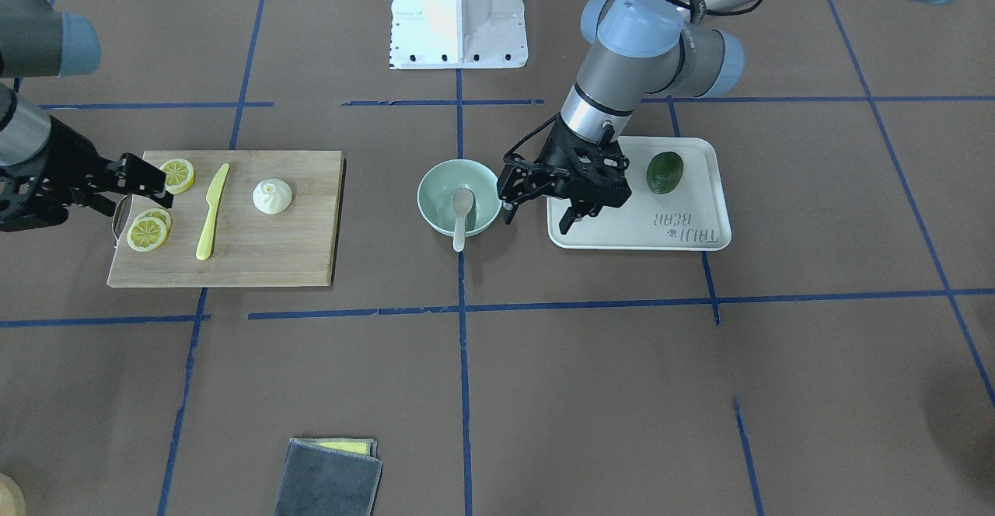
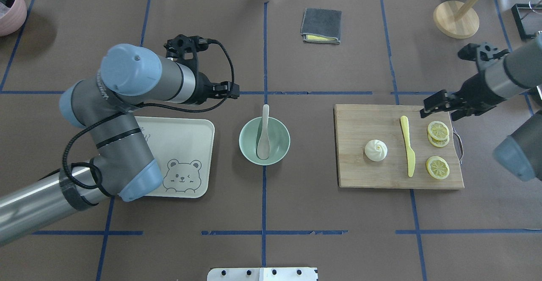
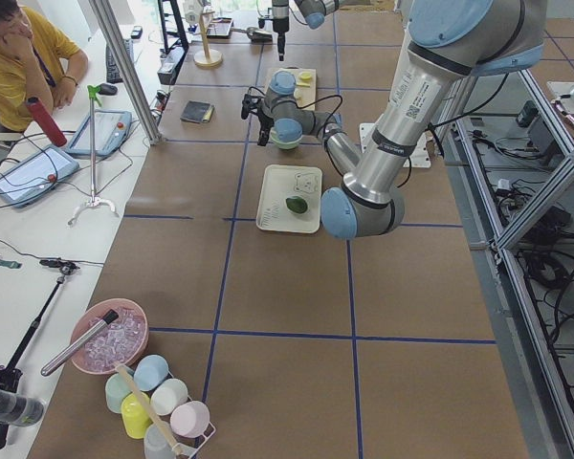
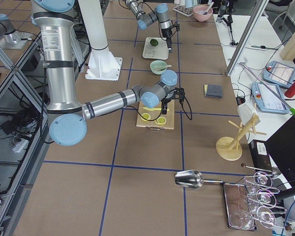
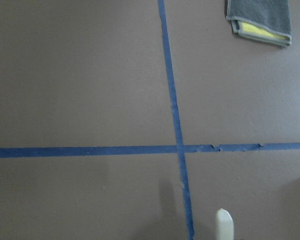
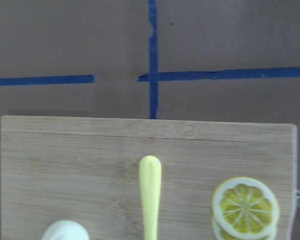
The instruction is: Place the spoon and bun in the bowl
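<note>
The off-white spoon (image 1: 461,209) lies in the mint-green bowl (image 1: 435,193), scoop inside and handle over the rim; both also show in the overhead view, the spoon (image 2: 264,135) and the bowl (image 2: 279,143). The spoon's handle tip (image 5: 224,223) shows in the left wrist view. The white bun (image 1: 272,196) sits on the wooden board (image 1: 256,256), also in the overhead view (image 2: 376,150) and partly in the right wrist view (image 6: 65,231). My left gripper (image 1: 536,217) is open and empty beside the bowl. My right gripper (image 1: 144,190) is open and empty over the board's lemon end.
A yellow knife (image 1: 211,211) and lemon slices (image 1: 148,230) lie on the board. A white bear tray (image 1: 684,228) holds an avocado (image 1: 665,172). A grey cloth (image 2: 321,26) and a wooden stand (image 2: 456,18) are at the far side.
</note>
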Controlling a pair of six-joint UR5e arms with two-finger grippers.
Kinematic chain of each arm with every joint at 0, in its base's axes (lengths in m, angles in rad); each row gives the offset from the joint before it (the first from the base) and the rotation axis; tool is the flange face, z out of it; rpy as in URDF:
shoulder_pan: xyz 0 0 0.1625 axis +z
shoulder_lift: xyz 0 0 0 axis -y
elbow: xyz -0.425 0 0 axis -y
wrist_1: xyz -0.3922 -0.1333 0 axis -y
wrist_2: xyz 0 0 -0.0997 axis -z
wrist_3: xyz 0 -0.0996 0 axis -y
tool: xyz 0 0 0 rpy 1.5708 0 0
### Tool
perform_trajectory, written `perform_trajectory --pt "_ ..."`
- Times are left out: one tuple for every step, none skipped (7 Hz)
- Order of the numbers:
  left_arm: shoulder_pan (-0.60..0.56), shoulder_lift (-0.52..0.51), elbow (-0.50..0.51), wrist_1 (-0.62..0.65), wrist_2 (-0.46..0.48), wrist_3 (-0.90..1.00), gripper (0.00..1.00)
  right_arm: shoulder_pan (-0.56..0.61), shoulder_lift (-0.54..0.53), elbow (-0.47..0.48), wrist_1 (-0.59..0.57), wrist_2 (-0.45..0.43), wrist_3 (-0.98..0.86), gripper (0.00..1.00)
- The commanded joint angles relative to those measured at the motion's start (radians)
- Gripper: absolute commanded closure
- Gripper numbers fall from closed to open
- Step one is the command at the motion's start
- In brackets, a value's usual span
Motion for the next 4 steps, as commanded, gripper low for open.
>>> perform_trajectory --pt "-0.046 0.043 -0.085 0.087 -0.001 0.131 0.10 -0.168 0.080 0.021 -0.005 -0.166 0.181 0.00" --pt "-0.040 0.037 -0.083 0.089 -0.001 0.127 0.10 -0.216 0.078 0.023 -0.008 -0.198 0.206 0.00" --pt "-0.040 0.034 -0.087 0.089 0.001 0.118 0.09 -0.267 0.078 0.020 -0.012 -0.264 0.208 0.09" --pt "-0.040 0.033 -0.087 0.089 0.001 0.118 0.09 -0.273 0.077 0.023 -0.026 -0.268 0.208 0.10"
